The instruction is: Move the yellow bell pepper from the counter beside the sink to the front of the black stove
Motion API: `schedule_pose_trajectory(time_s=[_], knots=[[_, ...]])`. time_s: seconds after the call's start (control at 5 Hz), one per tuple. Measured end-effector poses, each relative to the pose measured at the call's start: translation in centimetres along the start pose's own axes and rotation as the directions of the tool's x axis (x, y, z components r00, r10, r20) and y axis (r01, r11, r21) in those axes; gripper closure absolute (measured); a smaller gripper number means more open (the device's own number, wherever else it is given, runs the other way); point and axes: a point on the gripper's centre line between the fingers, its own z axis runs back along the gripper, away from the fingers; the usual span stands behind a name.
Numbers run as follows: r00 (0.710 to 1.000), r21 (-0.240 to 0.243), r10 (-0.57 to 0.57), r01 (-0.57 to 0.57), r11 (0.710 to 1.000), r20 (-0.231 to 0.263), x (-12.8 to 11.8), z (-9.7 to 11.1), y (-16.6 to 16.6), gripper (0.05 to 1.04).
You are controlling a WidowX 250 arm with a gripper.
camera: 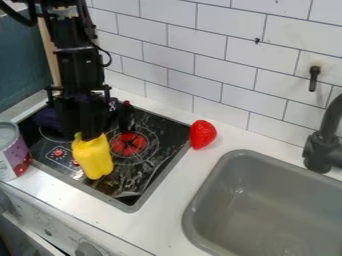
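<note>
Within the stovetop's edges (160, 178), the claw (87, 131) adjoins a yellow pepper (94, 159), its grip unclear.

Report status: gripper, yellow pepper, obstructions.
Gripper above stove, at yellow pepper's stem end; grip unconfirmed. Pepper's stem end up. Purple object partly behind gripper, can by stove's edge; possible snags.

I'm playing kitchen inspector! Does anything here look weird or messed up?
Two little things: pale streaks across the black stovetop, maybe scuffs or glare, and a dark speck that stands out on the white wall tiles.
</note>
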Motion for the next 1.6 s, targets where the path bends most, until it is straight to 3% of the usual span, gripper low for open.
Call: schedule_pose_trajectory(time_s=[0.2, 0.4, 0.6, 1.0, 1.2, 1.6], knots=[[0.999, 0.005, 0.03, -0.03, 1.0, 0.017, -0.6, 1.7, -0.5, 0.128], [0.996, 0.022, -0.003, 0.001, 1.0, 0.092, -0.7, 3.3, -2.3, 0.077], [0.988, 0.069, -0.12, 0.113, 0.991, 0.097, 2.1, 3.1, -6.2, 0.083], [0.959, 0.154, -0.282, 0.273, 0.95, 0.036, 4.4, 0.2, -12.3, 0.083], [0.96, 0.183, -0.281, 0.273, 0.944, 0.016, 4.2, 0.1, -12.2, 0.083], [0.962, 0.184, -0.273, 0.266, 0.946, 0.014, 4.2, 0.1, -12.1, 0.083]])
